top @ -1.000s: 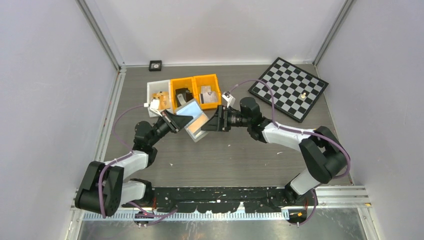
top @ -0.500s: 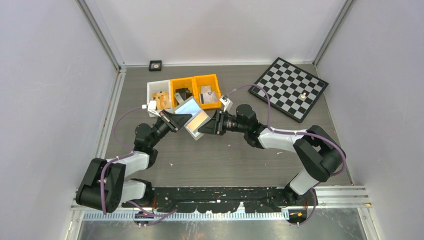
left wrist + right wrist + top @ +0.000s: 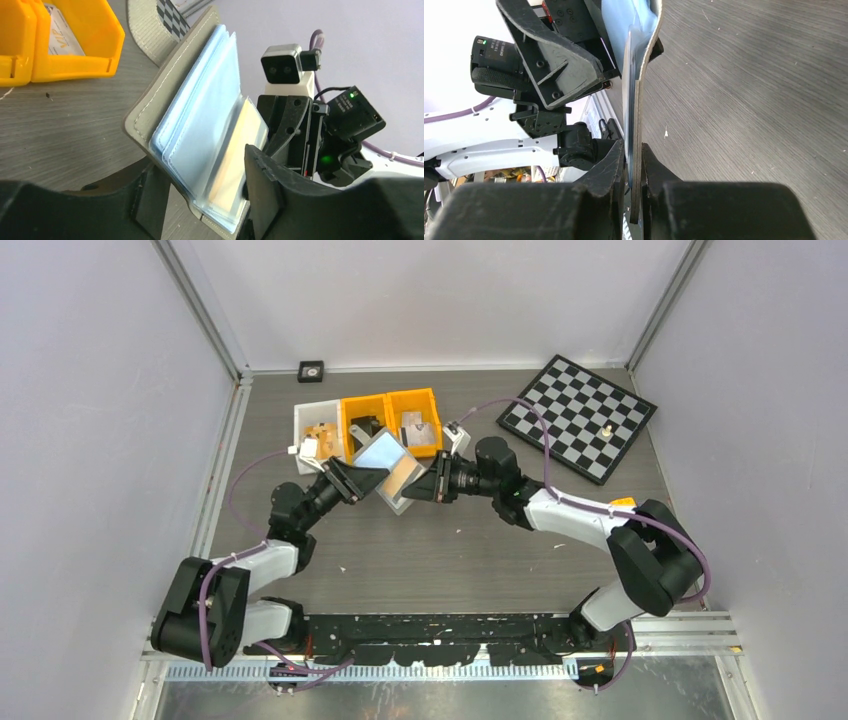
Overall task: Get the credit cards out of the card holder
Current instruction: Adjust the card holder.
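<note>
The grey wood-grain table fills the overhead view. A black-and-white chessboard lies in its upper right, and a row of three bins, one white and two orange, sits upper centre. Just below the bins, near the middle of the overhead frame, the card holder is lifted off the table between the two arms. It is an open grey cover with a stitched edge and clear sleeves fanned out inside.

The left gripper comes in from the lower left. Its jaws stand moderately wide and straddle the holder's lower end, one finger behind the cover and one in front of the sleeves.

The right gripper comes in from the right. Its jaws are nearly together, pinching the thin edge of the holder. Whether a card is caught in that pinch I cannot tell.

The pale blue card and the tan-brown card both sit in the sleeves, the tan one nearer the right gripper.
</note>
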Robot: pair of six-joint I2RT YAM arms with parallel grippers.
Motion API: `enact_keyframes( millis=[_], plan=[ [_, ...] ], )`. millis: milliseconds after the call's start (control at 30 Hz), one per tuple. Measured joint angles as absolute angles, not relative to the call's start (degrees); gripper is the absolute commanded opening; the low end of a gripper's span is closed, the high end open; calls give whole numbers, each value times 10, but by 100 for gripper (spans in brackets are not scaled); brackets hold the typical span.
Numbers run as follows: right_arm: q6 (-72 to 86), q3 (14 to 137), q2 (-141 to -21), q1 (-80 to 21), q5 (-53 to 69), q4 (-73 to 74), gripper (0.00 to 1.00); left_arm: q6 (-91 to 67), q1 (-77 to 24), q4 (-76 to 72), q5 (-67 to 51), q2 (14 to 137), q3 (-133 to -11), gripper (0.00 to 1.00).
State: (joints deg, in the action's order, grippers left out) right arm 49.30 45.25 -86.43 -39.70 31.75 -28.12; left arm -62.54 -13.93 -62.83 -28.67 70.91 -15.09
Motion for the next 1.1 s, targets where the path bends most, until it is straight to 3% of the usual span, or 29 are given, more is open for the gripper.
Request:
enact_keyframes(
  millis=[167, 433, 800, 1000, 1100],
  plan=[
    [423, 564, -890, -387, 353, -109, 2, -605, -119, -554, -356, 701, -202, 60],
    [385, 571, -892, -370, 387, -20, 2, -616, -81, -557, -396, 705, -204, 49],
    [357, 589, -894, -359, 415, 54, 1, -676, -70, -637, -465, 793, -210, 51],
    [354, 589, -894, -359, 417, 59, 4, -702, -77, -658, -489, 832, -225, 24],
    [354, 589, -894, -359, 417, 59, 19, -702, -84, -667, -496, 832, -230, 6]
  ],
)
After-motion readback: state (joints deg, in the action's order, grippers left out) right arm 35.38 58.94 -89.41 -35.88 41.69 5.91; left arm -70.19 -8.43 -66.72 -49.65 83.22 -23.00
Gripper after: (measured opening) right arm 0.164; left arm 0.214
